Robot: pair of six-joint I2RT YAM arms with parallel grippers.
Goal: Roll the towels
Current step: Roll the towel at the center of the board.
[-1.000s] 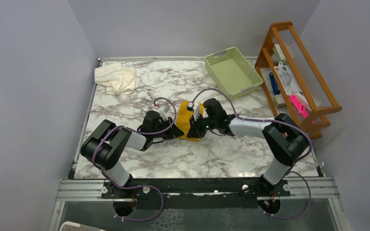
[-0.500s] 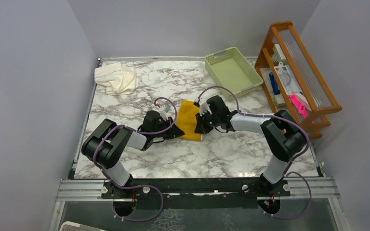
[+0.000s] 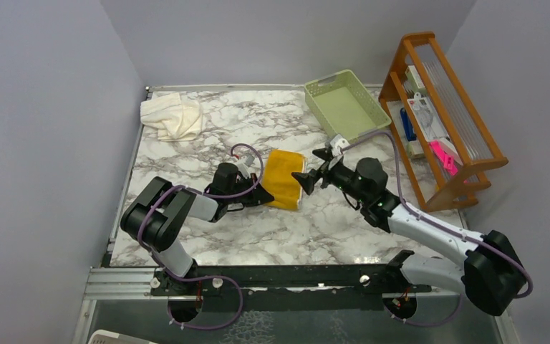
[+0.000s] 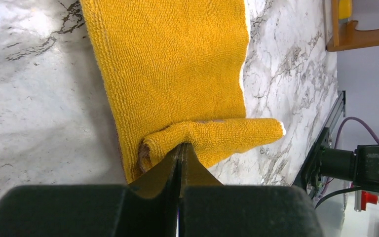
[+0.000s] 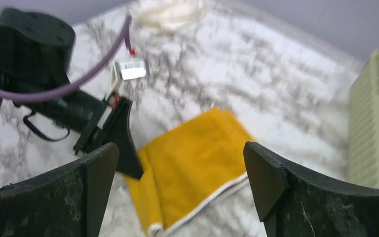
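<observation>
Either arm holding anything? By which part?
Left gripper is shut on the yellow towel, jaws pinching its rolled-over edge. Right gripper is open, holding nothing.

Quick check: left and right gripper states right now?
Left gripper: closed, pinching the yellow towel at its rolled edge.
Right gripper: open, holding nothing.

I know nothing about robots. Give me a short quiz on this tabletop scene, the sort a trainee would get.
1. True or false: the right gripper is shut on the mustard-yellow cloth towel.
2. Which part of that towel does the left gripper pinch? A) its rolled-up edge B) its flat far edge C) nothing at all
3. Fill in: the crumpled cream-white cloth towel lies near the far ___ corner of the marble-patterned table.
Key: 1 false, it is open and holds nothing; 2 A; 3 left.
</observation>
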